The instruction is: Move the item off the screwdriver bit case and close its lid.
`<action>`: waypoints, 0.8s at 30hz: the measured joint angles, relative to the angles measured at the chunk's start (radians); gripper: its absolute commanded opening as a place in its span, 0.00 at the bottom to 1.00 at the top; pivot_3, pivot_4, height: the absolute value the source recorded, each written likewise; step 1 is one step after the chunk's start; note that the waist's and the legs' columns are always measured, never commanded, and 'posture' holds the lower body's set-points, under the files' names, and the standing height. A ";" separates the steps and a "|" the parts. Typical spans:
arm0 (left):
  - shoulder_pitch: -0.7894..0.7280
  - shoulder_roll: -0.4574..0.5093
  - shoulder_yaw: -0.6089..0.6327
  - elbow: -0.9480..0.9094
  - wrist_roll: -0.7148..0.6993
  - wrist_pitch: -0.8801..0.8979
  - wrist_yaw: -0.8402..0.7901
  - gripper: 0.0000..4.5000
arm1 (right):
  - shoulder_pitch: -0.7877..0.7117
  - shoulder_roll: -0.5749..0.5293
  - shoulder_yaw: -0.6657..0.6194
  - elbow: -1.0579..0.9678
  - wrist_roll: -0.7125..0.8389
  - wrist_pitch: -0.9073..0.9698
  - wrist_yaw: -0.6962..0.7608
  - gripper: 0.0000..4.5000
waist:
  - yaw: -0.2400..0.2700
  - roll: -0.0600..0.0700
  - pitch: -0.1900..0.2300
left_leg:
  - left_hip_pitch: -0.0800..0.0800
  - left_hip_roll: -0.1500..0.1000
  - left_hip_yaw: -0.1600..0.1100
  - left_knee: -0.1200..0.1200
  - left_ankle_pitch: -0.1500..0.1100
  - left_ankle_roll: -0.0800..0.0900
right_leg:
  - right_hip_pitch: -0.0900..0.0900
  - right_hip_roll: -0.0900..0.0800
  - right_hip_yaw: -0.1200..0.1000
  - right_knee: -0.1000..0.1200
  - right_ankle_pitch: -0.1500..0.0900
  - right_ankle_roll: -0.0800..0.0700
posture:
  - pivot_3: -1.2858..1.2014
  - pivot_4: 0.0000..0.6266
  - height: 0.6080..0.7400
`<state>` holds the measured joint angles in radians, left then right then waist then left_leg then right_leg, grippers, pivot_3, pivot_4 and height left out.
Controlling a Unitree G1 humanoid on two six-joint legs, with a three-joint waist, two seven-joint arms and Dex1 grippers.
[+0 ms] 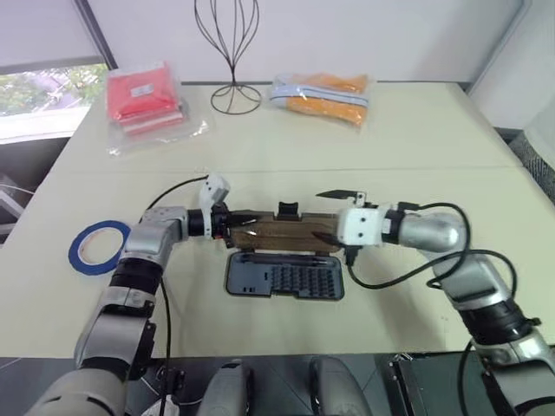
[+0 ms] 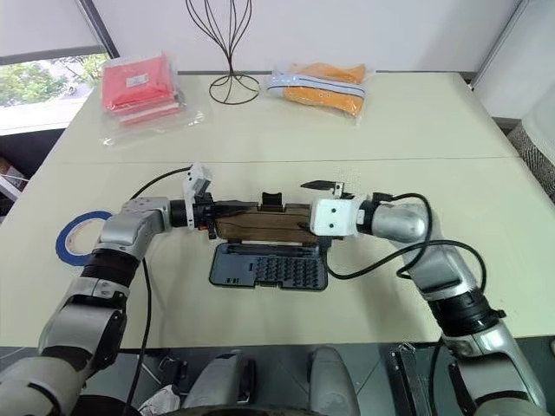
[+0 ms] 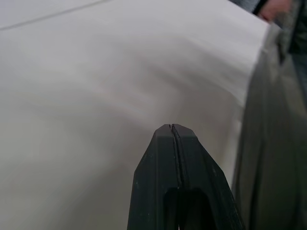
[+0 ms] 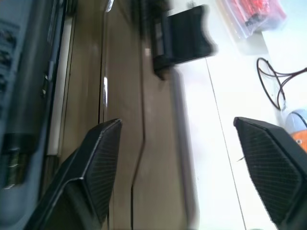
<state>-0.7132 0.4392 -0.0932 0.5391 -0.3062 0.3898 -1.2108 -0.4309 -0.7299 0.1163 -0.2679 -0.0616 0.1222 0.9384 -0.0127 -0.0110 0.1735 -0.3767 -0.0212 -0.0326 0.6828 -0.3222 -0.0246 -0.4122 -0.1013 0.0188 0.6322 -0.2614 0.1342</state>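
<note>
While the lid [image 1: 282,230] stands up off the back edge of the screwdriver bit case [image 1: 284,277], both grippers sit at its ends. Left gripper [image 1: 231,224] is pinched fully shut, fingers [image 3: 176,158] pressed tip to tip w/ nothing between them; its tip is right at the lid's left end, contact can't be told. Right gripper [image 4: 177,143] is spread wide, one finger [image 4: 98,167] over the smoky-brown lid, the other out over bare table [image 1: 416,147]; not clamped on anything. Small black latch [image 1: 287,209] pokes up at the lid's top edge. Case tray lies flat near the table's front, rows of bits showing. Blue tape ring [image 1: 98,246] lies flat on the table well to the left of the case, by the left forearm, apart from both grippers.
</note>
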 measured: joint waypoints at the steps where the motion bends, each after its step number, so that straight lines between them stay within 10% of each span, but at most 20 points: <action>1: 0.000 0.010 -0.005 -0.003 0.001 0.003 -0.018 0.00 | 0.004 -0.022 -0.037 -0.042 0.043 0.067 0.019 0.89 | 0.001 0.000 0.000 | 0.000 0.000 0.000 0.000 -0.002 0.004 | 0.000 0.000 0.000 0.000 0.000 0.000 | 0.52 0.24 1.00; 8: 0.000 0.080 -0.019 -0.086 -0.012 0.063 -0.151 0.00 | 0.094 -0.139 -0.250 -0.209 0.263 0.358 0.070 0.89 | 0.000 0.000 0.000 | 0.001 0.000 0.000 0.000 -0.003 0.005 | 0.001 0.000 0.000 -0.001 0.000 0.000 | 0.52 0.24 1.00; 24: 0.088 0.210 -0.170 -0.378 -0.060 0.210 -0.363 0.00 | 0.134 -0.157 -0.258 -0.198 0.276 0.353 0.010 0.89 | 0.000 0.000 0.000 | 0.001 0.000 0.000 0.000 -0.003 0.005 | 0.001 0.000 0.000 -0.001 0.000 0.000 | 0.52 0.24 1.00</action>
<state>-0.6252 0.6490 -0.2633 0.1614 -0.3665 0.6001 -1.5736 -0.2968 -0.8871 -0.1420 -0.4654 0.2140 0.4755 0.9484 -0.0131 -0.0112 0.1736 -0.3759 -0.0208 -0.0328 0.6831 -0.3253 -0.0192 -0.4109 -0.1012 0.0190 0.6316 -0.2615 0.1342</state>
